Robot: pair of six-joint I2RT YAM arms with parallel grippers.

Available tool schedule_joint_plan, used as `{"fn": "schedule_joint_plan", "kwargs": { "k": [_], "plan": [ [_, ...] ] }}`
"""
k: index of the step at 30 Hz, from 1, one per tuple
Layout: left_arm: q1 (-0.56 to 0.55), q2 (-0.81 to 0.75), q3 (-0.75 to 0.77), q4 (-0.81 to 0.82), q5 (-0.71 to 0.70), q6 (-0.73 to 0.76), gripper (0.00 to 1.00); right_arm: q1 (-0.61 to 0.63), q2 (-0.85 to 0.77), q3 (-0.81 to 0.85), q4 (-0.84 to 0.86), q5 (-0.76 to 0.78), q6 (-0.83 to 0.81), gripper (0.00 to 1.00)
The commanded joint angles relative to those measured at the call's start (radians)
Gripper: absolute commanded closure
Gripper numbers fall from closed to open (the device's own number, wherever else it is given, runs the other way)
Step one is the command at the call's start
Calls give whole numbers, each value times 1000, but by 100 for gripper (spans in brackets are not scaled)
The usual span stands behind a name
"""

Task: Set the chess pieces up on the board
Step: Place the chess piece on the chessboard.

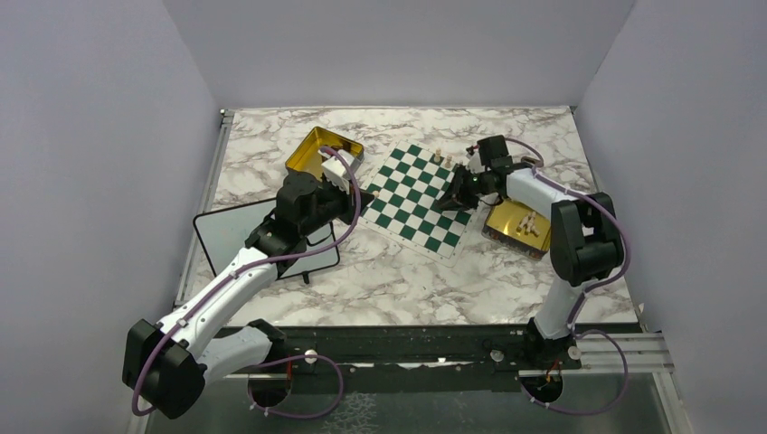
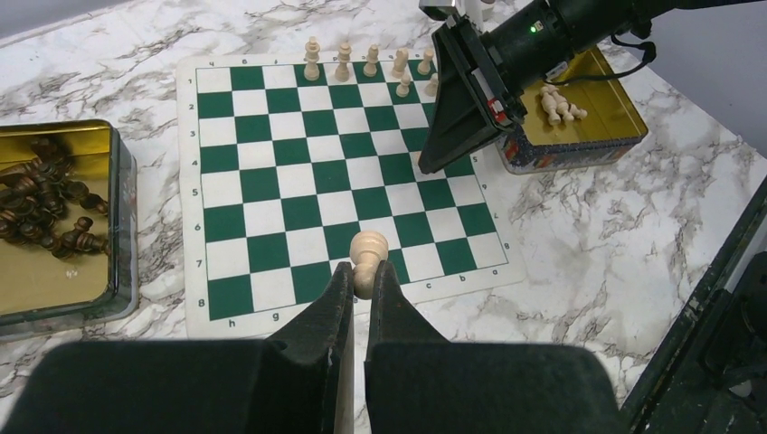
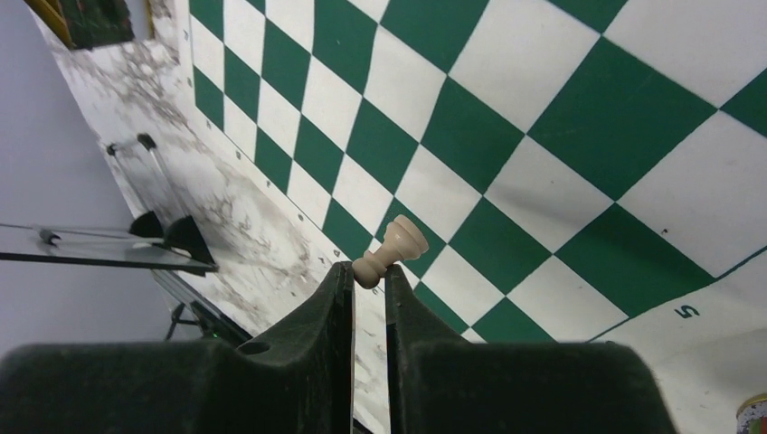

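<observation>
Chess pieces (image 1: 438,155) from the top camera: 2 pale ones show at the far corner of the board (image 1: 407,203), and 2 gold tins (image 1: 310,152) flank it, 1 on each side.

Left wrist camera: the left gripper (image 2: 360,276) is pinched tight on 1 pale pawn (image 2: 368,246), held nearly flat over the board's near edge. 7 pale pieces stand along its far edge.

Right wrist camera: the right gripper (image 3: 369,271), fingers barely parted, clamps a second pawn (image 3: 398,242), tilted, above the board.

You're looking at a left gold tin (image 1: 307,149) and a right gold tin (image 1: 505,220) sitting on the marble table (image 1: 407,280), with a whiteboard (image 1: 226,240) resting near the left one.
</observation>
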Motion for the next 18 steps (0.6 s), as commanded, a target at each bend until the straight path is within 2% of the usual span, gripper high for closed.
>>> {"fn": "schedule_joint_plan", "kwargs": {
  "k": [1, 7, 18],
  "plan": [
    [-6, -19, -10, 15, -23, 10, 100, 21, 35, 2, -87, -66, -97, 96],
    [-6, -12, -11, 16, -25, 4, 100, 64, 115, 25, -175, -85, -194, 96],
    [-6, -13, -13, 18, -23, 0, 100, 74, 154, 60, -222, -78, -232, 91]
  ]
}}
